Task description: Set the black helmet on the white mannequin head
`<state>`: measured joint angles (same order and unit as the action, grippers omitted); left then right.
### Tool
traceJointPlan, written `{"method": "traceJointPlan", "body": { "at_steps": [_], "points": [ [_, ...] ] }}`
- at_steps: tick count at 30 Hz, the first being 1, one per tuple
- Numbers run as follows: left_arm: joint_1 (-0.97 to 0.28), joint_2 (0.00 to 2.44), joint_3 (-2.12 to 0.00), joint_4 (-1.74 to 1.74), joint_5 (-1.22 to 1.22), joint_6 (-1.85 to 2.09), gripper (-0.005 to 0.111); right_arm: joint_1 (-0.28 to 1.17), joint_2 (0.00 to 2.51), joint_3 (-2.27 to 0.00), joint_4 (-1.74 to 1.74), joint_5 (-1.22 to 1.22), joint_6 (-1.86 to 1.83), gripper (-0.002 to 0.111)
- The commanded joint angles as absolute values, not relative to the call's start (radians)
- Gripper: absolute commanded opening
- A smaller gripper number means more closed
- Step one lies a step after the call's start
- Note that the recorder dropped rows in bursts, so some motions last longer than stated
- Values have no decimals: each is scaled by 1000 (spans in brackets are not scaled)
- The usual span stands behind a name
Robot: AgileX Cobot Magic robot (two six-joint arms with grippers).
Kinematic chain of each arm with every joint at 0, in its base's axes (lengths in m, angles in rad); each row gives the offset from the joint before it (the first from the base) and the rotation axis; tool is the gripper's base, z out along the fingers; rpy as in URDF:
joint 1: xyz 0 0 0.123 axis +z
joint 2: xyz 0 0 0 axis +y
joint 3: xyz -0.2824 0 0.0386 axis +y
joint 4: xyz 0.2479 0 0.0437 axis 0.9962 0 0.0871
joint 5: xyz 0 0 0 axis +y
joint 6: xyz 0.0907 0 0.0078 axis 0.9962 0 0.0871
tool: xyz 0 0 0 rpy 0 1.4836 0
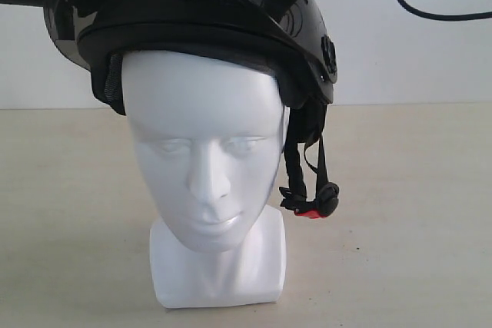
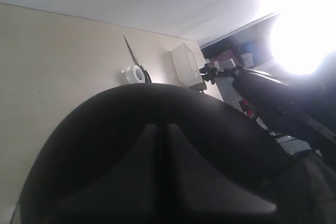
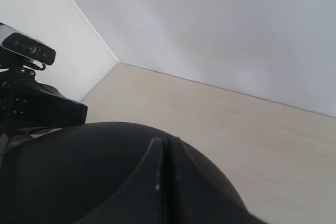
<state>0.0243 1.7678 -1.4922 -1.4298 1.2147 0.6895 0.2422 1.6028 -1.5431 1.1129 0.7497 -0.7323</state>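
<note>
Beige tabletop (image 1: 400, 190), white wall (image 1: 400, 59) behind; strong light glare (image 2: 304, 30) one side.

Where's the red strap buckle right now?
In the exterior view, the red buckle hangs right of the matte white mannequin head, below the glossy black helmet.

place: robot lab | evidence: bare white wall (image 1: 400, 51), beige tabletop (image 1: 407, 190), dangling cable (image 1: 430, 13), mounted webcam (image 3: 29, 50)

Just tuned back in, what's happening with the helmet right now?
The black helmet sits on top of the white mannequin head, its chin strap hanging unfastened beside the cheek. The wrist views show only dark close-up shapes, so I cannot tell whether either arm is gripping it.
</note>
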Motion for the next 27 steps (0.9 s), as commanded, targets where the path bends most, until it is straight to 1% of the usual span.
{"method": "traceJointPlan", "body": {
  "at_steps": [1, 6, 17, 23, 27],
  "points": [
    [13, 1707, -1499, -1411, 1221, 679, 4, 239, 1602, -1552, 1122, 796, -748, 0],
    [5, 1650, -1499, -1278, 1221, 648, 4, 239, 1602, -1552, 1122, 850, -748, 0],
    [-79, 1605, -1488, -1222, 1221, 621, 4, 239, 1602, -1552, 1122, 971, -757, 0],
    [-94, 1562, -1483, -1156, 1221, 579, 4, 239, 1602, -1552, 1122, 1032, -755, 0],
    [-94, 1469, -1388, -1142, 1221, 575, 4, 239, 1602, -1552, 1124, 1088, -735, 0]
  ]
}}
